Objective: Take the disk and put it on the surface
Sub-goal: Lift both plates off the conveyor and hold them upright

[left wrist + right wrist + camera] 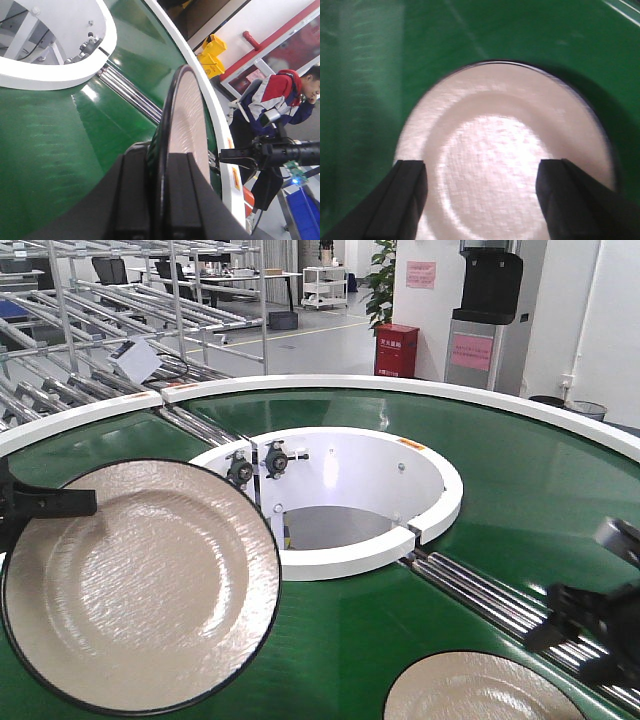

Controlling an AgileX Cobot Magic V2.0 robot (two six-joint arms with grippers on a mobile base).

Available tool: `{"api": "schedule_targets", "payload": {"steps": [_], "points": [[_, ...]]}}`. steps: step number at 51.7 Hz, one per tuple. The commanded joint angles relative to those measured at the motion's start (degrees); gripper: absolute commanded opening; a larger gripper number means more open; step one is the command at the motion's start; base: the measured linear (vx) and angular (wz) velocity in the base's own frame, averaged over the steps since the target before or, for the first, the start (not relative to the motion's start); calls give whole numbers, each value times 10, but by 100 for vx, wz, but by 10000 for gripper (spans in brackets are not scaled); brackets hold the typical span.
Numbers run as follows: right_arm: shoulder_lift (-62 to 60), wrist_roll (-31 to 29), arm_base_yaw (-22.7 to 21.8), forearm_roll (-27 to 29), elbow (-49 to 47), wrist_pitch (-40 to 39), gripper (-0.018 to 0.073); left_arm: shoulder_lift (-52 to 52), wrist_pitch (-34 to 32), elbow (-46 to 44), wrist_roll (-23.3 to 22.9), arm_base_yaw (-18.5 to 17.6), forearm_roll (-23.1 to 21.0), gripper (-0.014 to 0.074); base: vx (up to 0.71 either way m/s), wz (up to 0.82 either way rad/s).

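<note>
A cream disk (140, 580) with a thin black rim hangs tilted above the green belt at the left, held by its left edge in my left gripper (40, 505). In the left wrist view the disk (186, 115) shows edge-on, and my left gripper (162, 192) is shut on its rim. A second cream disk (480, 690) lies flat on the belt at the bottom right. My right gripper (480, 195) stands open above this disk (510, 150), with one finger on each side and nothing between them. The surface is in view.
The green ring-shaped conveyor belt (520, 480) curves round a white hub (350, 490) with an open centre. Steel rollers (500, 605) cross the belt near my right gripper (590, 625). A white outer rim (200, 75) bounds the belt. A person (285, 100) stands beyond it.
</note>
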Motion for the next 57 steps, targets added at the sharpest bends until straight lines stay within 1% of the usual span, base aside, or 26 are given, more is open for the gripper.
{"api": "schedule_targets", "payload": {"steps": [1,6,10,20,26,29,32,34,40,42,44,46,48,49,51,52,57], "points": [[1,-39,-52,21,-20,22,510,-26,30,-15,-15,-1,-83,-8,0,0],[13,-46,-91,9,-20,32,510,-26,30,-15,-15,-1,-82,-8,0,0],[19,-54,-107,10,-20,28,510,-26,29,-15,-15,-1,-82,-8,0,0],[52,-75,-98,18,-20,21,510,-26,30,-15,-15,-2,-82,-8,0,0],[78,-82,-98,36,-20,27,510,-26,30,-15,-15,-2,-82,-8,0,0],[91,-88,-98,54,-20,36,510,-26,30,-15,-14,-2,-82,-8,0,0],[102,-101,-90,76,-19,42,510,-26,29,-15,-14,-2,-82,-8,0,0],[109,-107,-80,81,-18,45,508,-26,29,-15,-12,-2,-81,-8,0,0],[128,-119,-29,82,-18,39,483,-26,29,-15,-9,-2,-81,-8,0,0],[134,-118,-14,83,-18,32,455,-26,29,-15,-9,-2,-80,-8,0,0],[136,-113,-3,88,-18,22,403,-26,29,-15,-9,-2,-80,-8,0,0],[137,-109,4,95,-18,14,322,-26,29,-15,-9,-2,-78,-8,0,0],[136,-109,7,109,-18,9,195,-26,29,-15,-9,-2,-77,-8,0,0],[136,-110,9,115,-18,8,148,-26,29,-15,-9,-2,-77,-8,0,0],[133,-114,9,132,-19,12,4,-26,29,-15,-9,-2,-77,-8,0,0],[132,-115,8,137,-19,14,-17,-26,29,-15,-9,-2,-77,-8,0,0],[123,-125,4,176,-20,38,-15,-26,26,-15,-9,-2,-78,-8,0,0]]}}
